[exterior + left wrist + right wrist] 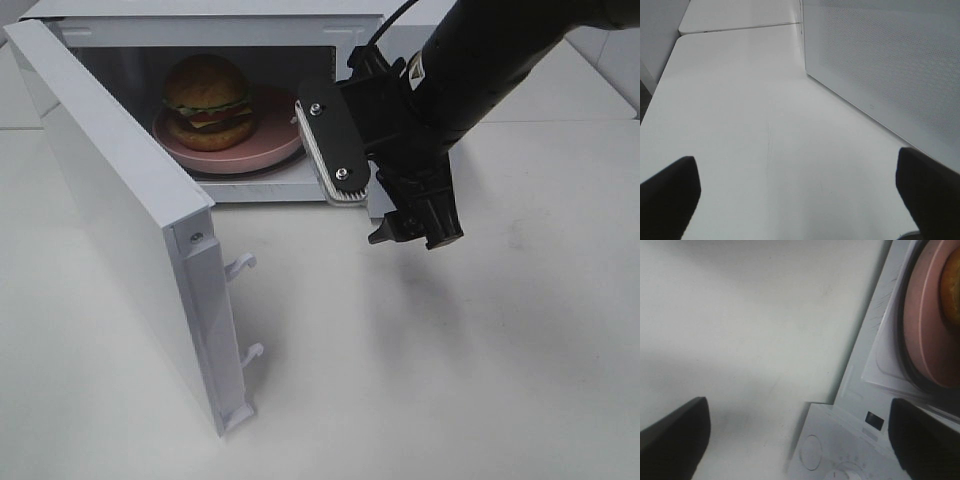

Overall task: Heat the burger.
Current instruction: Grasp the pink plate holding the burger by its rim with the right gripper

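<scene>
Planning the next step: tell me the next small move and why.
Probably move the right gripper further into the microwave. Its jaws are open and empty, the burger already sits on the pink plate inside, and the door stands wide open.

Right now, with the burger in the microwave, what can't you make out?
Microwave controls: exterior high view, covered by the right arm; right wrist view, cut off at the edge.
Burger: right wrist view, only a blurred orange sliver at the edge.
Left fingers: absent from exterior view; wrist view shows only tips.
</scene>
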